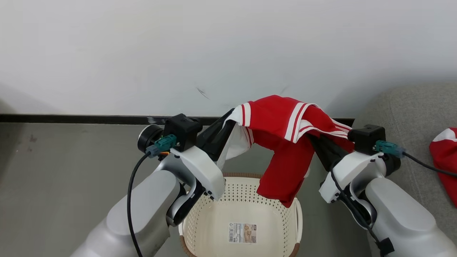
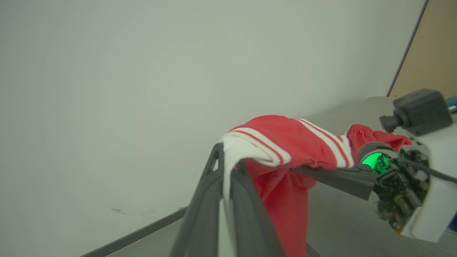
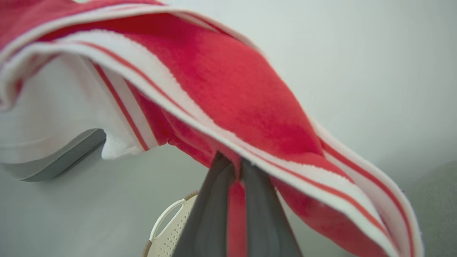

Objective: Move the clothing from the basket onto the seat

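Note:
A red garment with white panels and stripes (image 1: 285,121) hangs stretched between my two grippers, above the basket. My left gripper (image 1: 231,119) is shut on its white left edge; in the left wrist view the cloth (image 2: 285,139) is pinched between that gripper's fingers (image 2: 225,167). My right gripper (image 1: 316,140) is shut on the red right side, and its tips (image 3: 234,167) are partly covered by cloth (image 3: 232,89). The cream perforated basket (image 1: 275,200) stands below, with only a label on its floor. A second red garment (image 1: 444,160) lies on the grey seat (image 1: 403,107) at the right.
A white wall with a dark baseboard (image 1: 71,119) runs close behind the basket. Grey floor (image 1: 53,171) lies to the left. The seat's edge (image 3: 435,192) shows at the right of the right wrist view, and a basket handle (image 3: 167,217) shows below the fingers.

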